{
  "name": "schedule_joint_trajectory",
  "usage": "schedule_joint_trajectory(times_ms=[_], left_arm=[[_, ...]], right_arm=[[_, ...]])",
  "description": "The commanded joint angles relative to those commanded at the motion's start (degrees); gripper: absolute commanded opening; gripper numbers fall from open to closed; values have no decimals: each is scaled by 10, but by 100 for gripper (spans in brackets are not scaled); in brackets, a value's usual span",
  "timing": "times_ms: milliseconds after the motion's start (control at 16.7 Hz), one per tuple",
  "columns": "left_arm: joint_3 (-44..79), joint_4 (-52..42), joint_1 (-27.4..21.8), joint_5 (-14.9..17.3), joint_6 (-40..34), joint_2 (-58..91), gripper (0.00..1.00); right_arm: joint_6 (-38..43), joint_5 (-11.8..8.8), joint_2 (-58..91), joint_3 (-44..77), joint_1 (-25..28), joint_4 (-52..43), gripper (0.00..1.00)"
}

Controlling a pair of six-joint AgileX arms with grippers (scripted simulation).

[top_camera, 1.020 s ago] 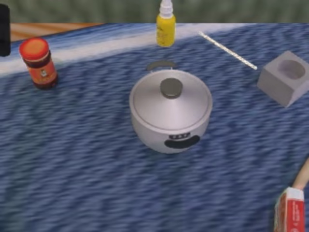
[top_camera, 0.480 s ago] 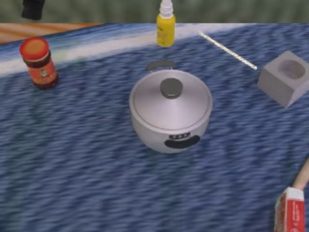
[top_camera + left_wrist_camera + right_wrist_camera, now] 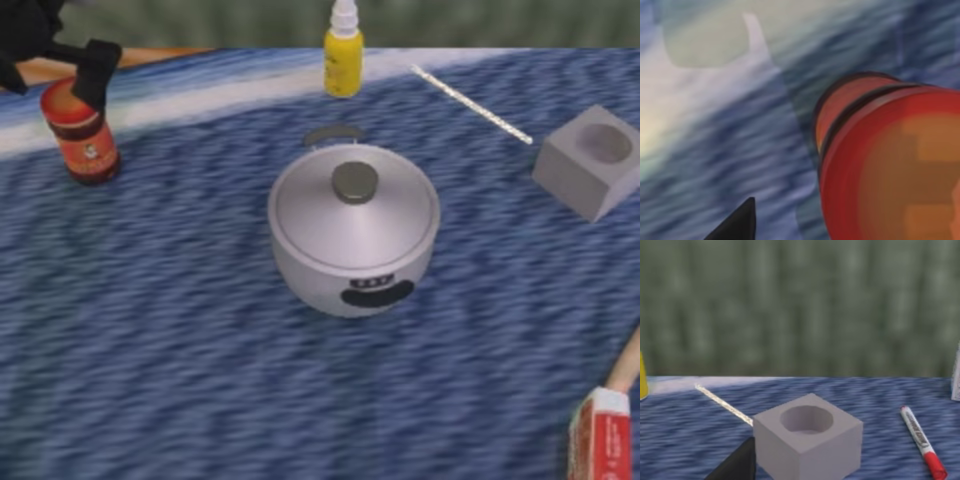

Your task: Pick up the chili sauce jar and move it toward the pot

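The chili sauce jar (image 3: 82,130), with its orange-red lid and red-orange label, stands upright at the far left of the blue cloth. My left gripper (image 3: 55,78) hangs open over its lid, one black finger (image 3: 98,68) on each side of the lid. In the left wrist view the jar (image 3: 890,165) fills the frame close up, beside one dark fingertip (image 3: 742,225). The silver pot (image 3: 353,225) with domed lid sits mid-table, well right of the jar. My right arm is out of the top view; its wrist view shows one dark fingertip (image 3: 740,465), set wide.
A yellow white-capped bottle (image 3: 343,60) stands behind the pot. A thin white stick (image 3: 470,103) and a grey cube with a round hollow (image 3: 590,160) lie at the right. A red-and-white carton (image 3: 600,435) is at the front right. A red marker (image 3: 922,442) lies beside the cube.
My left gripper came in from the top-left corner and has come down over the jar's lid. The jar, the pot and the other things have not moved.
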Motion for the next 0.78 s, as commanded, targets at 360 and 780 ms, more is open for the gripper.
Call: schedule_joint_trajectory(times_ms=[360, 780], left_arm=[[18, -10, 1, -1, 2, 20, 100], [-29, 55, -2, -1, 0, 37, 100]], right_arm=[[0, 0, 0, 0, 0, 0, 100], [0, 0, 0, 0, 0, 0, 100]])
